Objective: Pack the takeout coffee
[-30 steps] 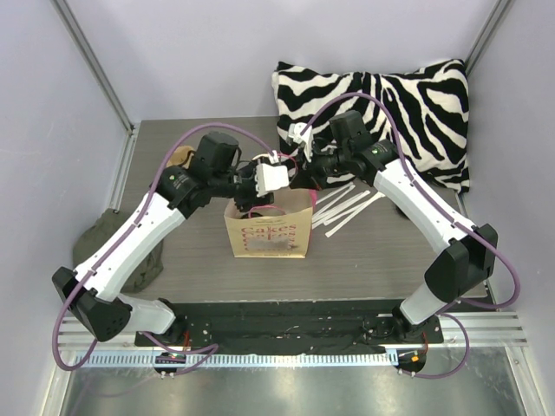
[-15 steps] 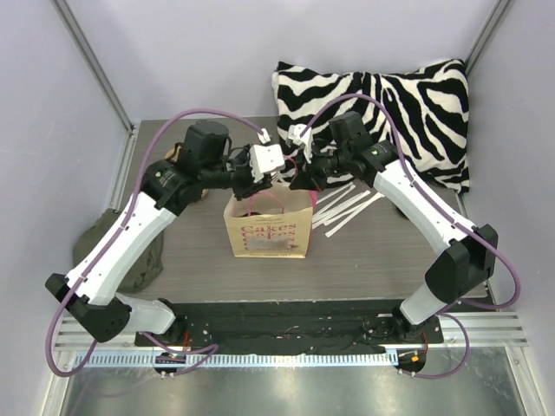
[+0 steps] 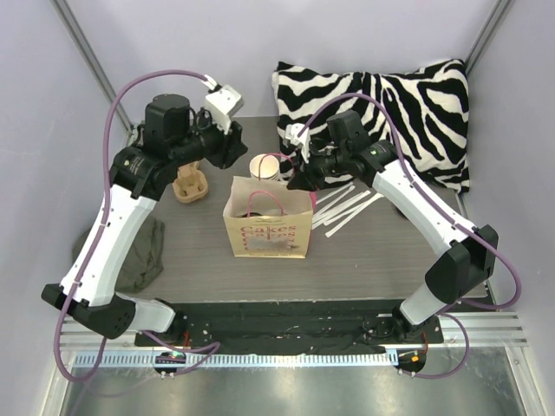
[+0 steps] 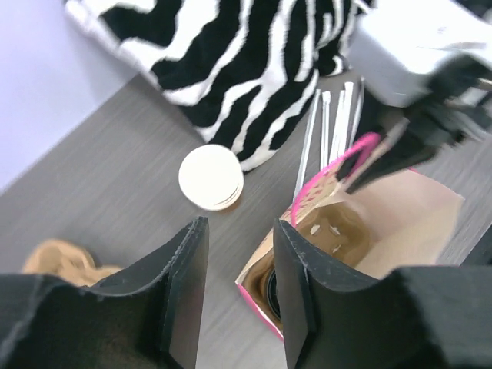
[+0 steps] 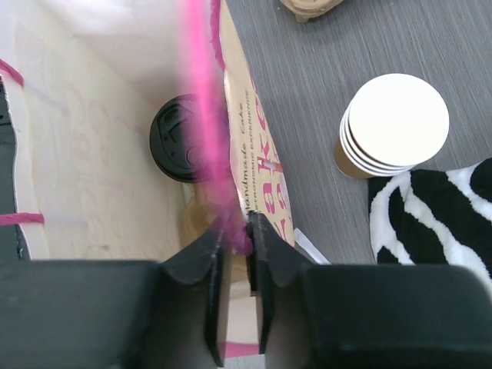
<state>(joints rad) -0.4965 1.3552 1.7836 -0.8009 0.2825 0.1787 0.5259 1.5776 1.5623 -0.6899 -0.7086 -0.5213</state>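
A stack of nested takeout coffee cups (image 3: 264, 166), kraft-brown outside with cream rims (image 5: 392, 127), stands on the table just behind the paper bag (image 3: 269, 224); the left wrist view shows the cups (image 4: 211, 177) from above. My left gripper (image 3: 239, 149) hangs open and empty (image 4: 240, 238), up and to the left of the bag. My right gripper (image 3: 297, 178) is opening at the bag's back right corner and letting go of the pink handle. Inside the bag lies a round black lid (image 5: 181, 138).
The tan pulp cup carrier (image 3: 191, 185) sits left of the cups. White stirrers (image 3: 347, 206) lie right of the bag, in front of a zebra pillow (image 3: 381, 113). A grey-green cloth (image 3: 143, 251) hangs over the table's left edge.
My left arm has swung from over the bag's mouth back and to the left, and this uncovers the cup stack. My right gripper has stayed at the bag's rim.
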